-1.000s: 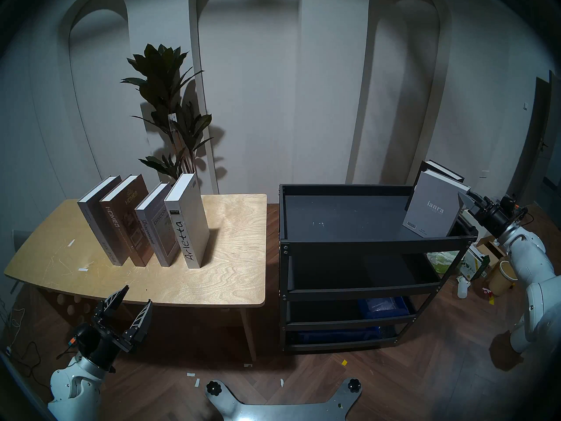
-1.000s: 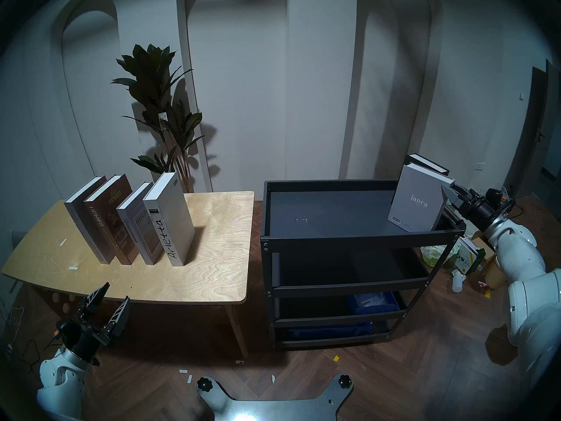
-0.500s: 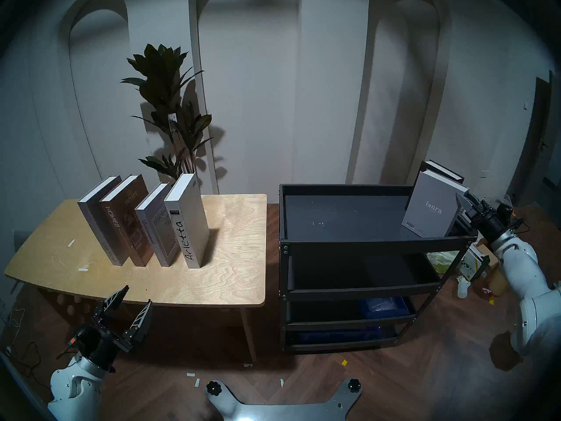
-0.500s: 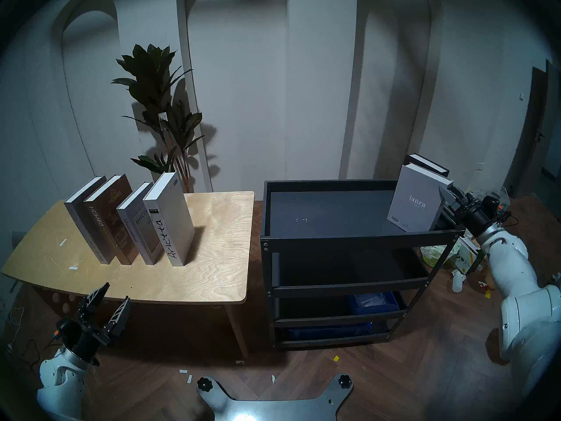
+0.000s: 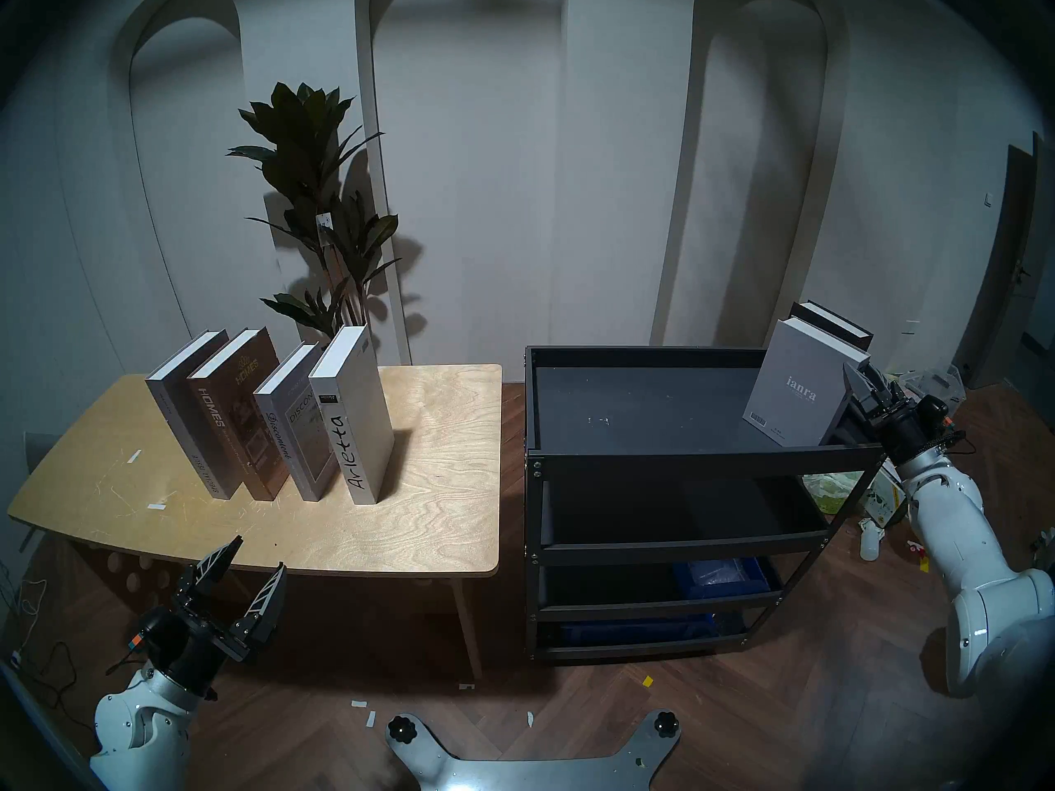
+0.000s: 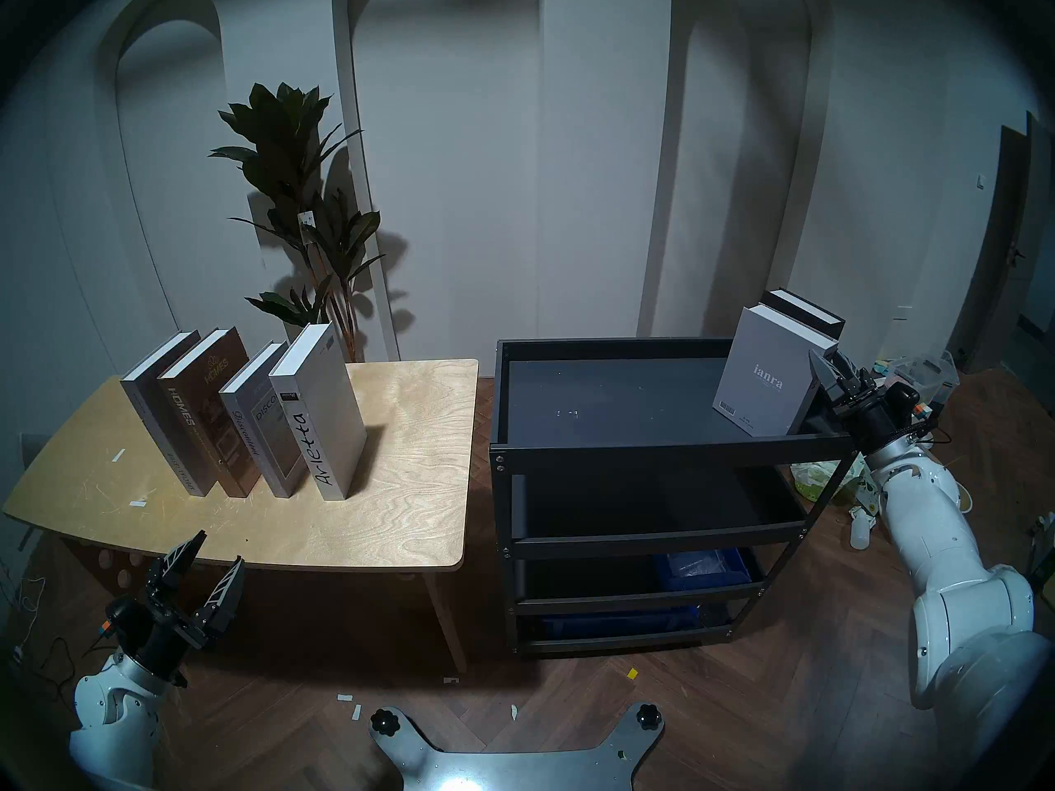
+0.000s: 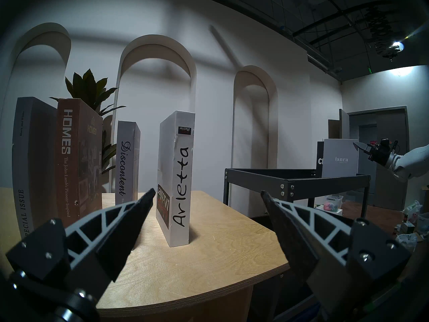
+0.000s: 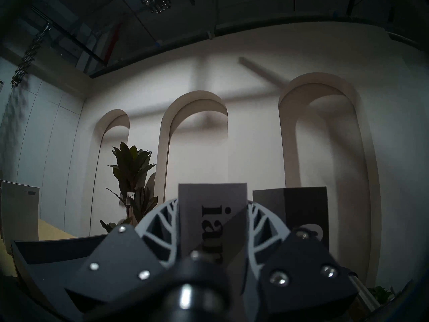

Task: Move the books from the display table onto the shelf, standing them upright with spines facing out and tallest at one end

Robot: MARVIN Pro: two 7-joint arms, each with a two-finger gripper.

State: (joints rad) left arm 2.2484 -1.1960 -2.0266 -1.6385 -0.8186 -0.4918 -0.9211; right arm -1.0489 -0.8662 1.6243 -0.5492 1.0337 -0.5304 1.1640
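The right gripper [image 8: 212, 224] was closed on the spine of the grey "ianra" book [image 5: 799, 393], one finger [image 8: 160, 224] flexed against each cover. The held book stood upright at the right end of the black shelf's [image 5: 702, 461] rimmed top tray, its front cover facing left across the tray and its spine toward the gripper. Whether its lower edge touched the tray floor could not be determined. Just beyond the gripper, on its right-hand side, the black "CENTURY" book [image 5: 836, 323] stood upright behind the held book, at the tray's far right corner. The rest of the top tray lay to the gripper's left.

The left gripper [image 7: 206, 193] was fully open and held nothing, its fingers [image 7: 130, 219] spread at the near edge of the display table [image 5: 434, 521]. Directly ahead of it, the white "Arletta" book [image 7: 180, 175] stood upright on the table, spine toward the gripper. To the left of that, in a row, stood the grey "Discontent" book [image 7: 126, 161], the brown "HOMES" book [image 7: 76, 156] and the grey "Special Issue" book [image 7: 27, 165]. A potted plant [image 5: 319, 202] stood behind the table.
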